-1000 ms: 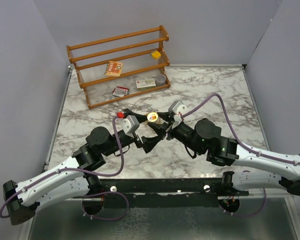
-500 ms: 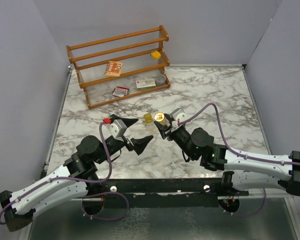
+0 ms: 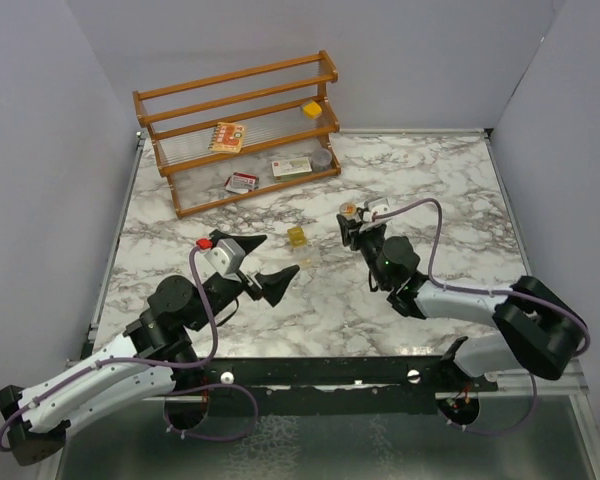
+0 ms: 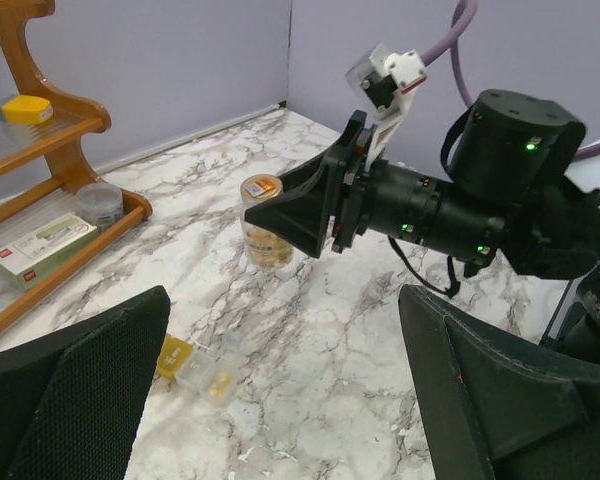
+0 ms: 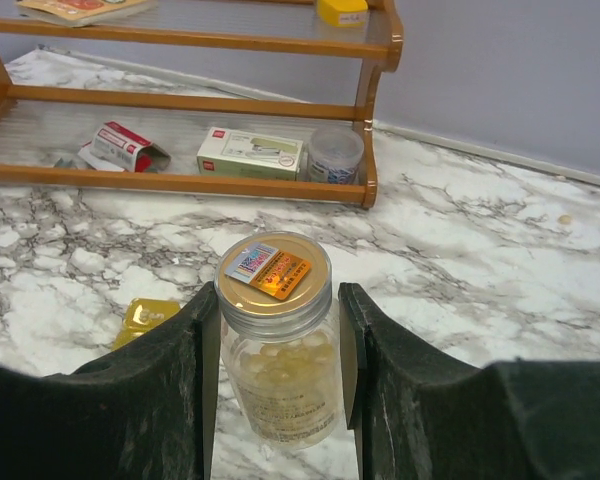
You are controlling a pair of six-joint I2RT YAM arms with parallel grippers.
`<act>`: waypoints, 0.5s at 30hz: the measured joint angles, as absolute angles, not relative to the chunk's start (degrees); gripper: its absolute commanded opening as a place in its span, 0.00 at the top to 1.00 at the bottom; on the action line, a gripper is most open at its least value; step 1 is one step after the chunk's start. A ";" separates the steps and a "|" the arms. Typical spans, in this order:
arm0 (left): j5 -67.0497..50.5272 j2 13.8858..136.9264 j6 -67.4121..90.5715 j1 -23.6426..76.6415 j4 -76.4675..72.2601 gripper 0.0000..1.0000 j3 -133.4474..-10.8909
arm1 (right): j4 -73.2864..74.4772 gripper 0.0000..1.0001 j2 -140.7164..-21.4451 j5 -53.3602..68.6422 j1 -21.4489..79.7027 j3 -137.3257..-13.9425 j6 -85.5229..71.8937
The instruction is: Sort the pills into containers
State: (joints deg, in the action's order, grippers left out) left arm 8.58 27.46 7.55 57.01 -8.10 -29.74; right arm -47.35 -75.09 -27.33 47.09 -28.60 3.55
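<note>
My right gripper point(image 3: 349, 216) is shut on the round amber-tinted jar point(image 5: 276, 345). The jar has a gold lid with a sticker, holds pale pills, and is held upright above the marble top. It also shows in the left wrist view point(image 4: 264, 228) and the top view point(image 3: 348, 208). A small squarish yellow box point(image 3: 296, 236) lies on the table left of the jar, with a clear piece point(image 4: 218, 385) beside it; the box also shows in the wrist views point(image 5: 149, 315) point(image 4: 173, 355). My left gripper point(image 3: 262, 264) is wide open and empty, near and left of the box.
A wooden rack point(image 3: 238, 98) stands at the back left. It holds printed card packets point(image 3: 291, 167), a round grey tin point(image 3: 322, 157) and a yellow block point(image 3: 312, 108) on an upper shelf. A small pale speck point(image 5: 564, 218) lies on the marble to the right.
My right gripper has carried the jar back and to the right, away from the left gripper, and down toward the table. My left gripper has stayed wide open and drawn back to the left.
</note>
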 measured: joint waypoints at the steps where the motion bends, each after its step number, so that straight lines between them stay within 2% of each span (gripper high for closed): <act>1: 8.64 27.83 7.51 57.01 -8.10 0.01 -29.74 | -50.19 0.99 -77.54 -26.15 45.91 -28.12 3.16; 6: 8.71 28.16 7.35 57.01 -8.03 0.01 -29.45 | -60.49 0.99 -88.14 -20.80 40.40 -28.01 0.78; 15: 9.72 26.89 7.40 57.01 -7.94 0.01 -29.02 | -72.49 0.99 -96.38 -12.78 35.79 -27.99 -3.03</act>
State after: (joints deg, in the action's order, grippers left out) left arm 9.72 26.89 7.40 57.01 -7.94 -29.02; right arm -72.49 -96.38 -12.78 35.79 -27.99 -3.03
